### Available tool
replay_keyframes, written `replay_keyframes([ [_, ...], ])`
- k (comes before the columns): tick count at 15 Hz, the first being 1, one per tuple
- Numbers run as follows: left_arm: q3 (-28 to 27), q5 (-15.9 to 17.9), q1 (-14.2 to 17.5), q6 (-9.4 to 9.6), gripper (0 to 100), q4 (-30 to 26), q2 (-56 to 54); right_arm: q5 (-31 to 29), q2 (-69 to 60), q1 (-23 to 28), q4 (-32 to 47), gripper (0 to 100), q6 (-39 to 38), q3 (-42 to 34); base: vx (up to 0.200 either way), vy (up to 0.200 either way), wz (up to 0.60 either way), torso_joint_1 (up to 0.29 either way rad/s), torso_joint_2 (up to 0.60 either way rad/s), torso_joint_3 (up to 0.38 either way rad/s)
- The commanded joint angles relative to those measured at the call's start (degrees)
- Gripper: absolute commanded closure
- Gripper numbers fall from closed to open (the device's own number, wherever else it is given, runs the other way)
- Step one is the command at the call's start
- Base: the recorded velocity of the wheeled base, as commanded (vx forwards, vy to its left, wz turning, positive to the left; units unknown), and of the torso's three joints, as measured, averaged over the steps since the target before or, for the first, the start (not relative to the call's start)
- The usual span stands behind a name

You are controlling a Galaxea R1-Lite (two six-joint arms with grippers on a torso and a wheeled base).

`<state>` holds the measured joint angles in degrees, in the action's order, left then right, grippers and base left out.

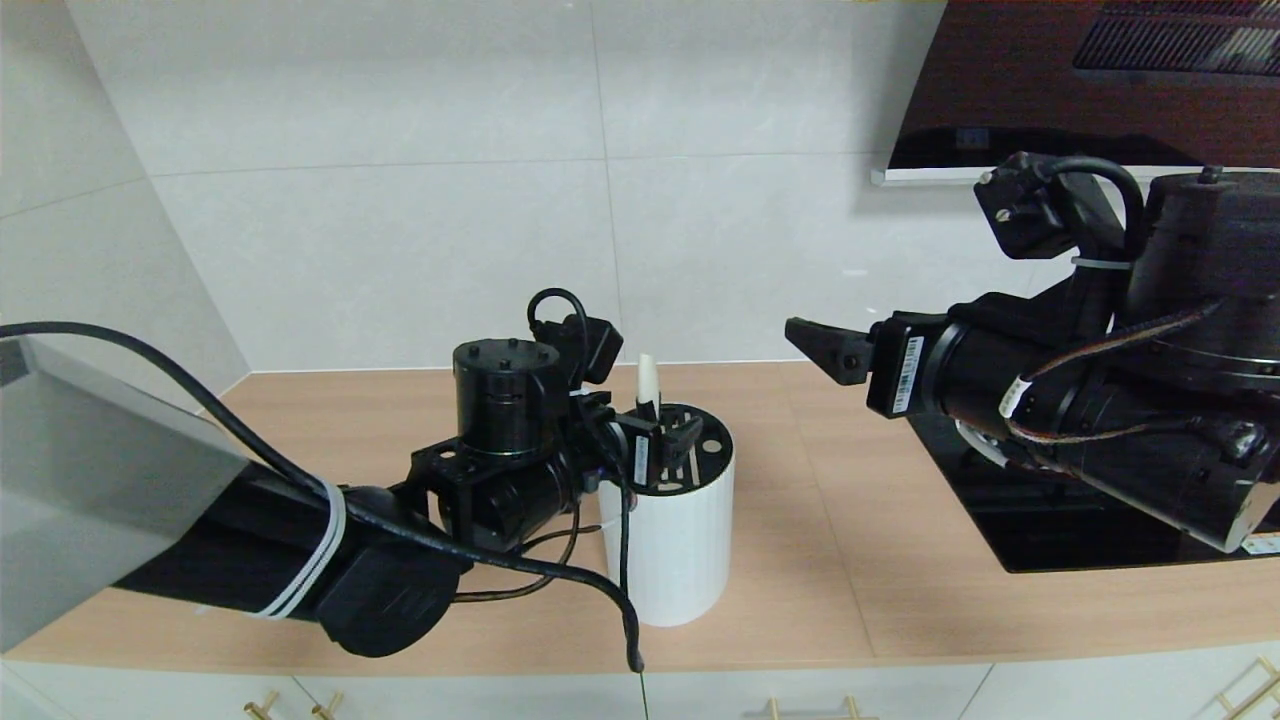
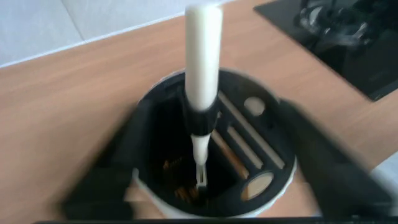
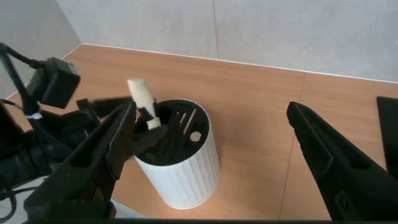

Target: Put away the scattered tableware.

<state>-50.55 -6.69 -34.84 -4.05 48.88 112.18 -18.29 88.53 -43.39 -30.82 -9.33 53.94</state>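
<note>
A white ribbed utensil holder [image 1: 668, 540] with a black slotted lid [image 2: 249, 134] stands on the wooden counter. A utensil with a white handle [image 1: 646, 383] and a black collar stands upright in the lid's large opening, its metal end down inside [image 2: 200, 168]. My left gripper [image 1: 668, 432] hovers right over the lid, open, with one finger on each side of the handle [image 2: 203, 56] and neither touching it. My right gripper [image 1: 825, 350] hangs in the air to the right of the holder [image 3: 183, 168], open and holding nothing.
A black cooktop [image 1: 1050, 530] is set into the counter at the right. A dark range hood [image 1: 1080, 80] hangs above it. Bare wooden counter [image 1: 820, 560] lies between holder and cooktop, and a tiled wall [image 1: 400, 200] stands behind.
</note>
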Motion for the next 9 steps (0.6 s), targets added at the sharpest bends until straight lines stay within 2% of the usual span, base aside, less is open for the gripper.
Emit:
replay_keyframes([
  [1,0.0,-0.8,-0.1,0.00,0,0.1,-0.9,0.0,-0.1,0.0,0.0,0,0.0,0.0,0.000,0.000,0.00,0.000,0.00,0.000],
  [5,1.0,-4.1,-0.1,-0.79,0,-0.3,-9.9,0.0,-1.2,1.3,0.0,0,0.0,0.0,0.000,0.000,0.00,0.000,0.00,0.000],
  [9,4.8,-4.0,-0.1,-0.79,0,-3.4,-28.9,-0.3,-9.1,8.9,0.1,0,-0.1,-2.2,0.000,0.000,0.00,0.000,0.00,0.000],
])
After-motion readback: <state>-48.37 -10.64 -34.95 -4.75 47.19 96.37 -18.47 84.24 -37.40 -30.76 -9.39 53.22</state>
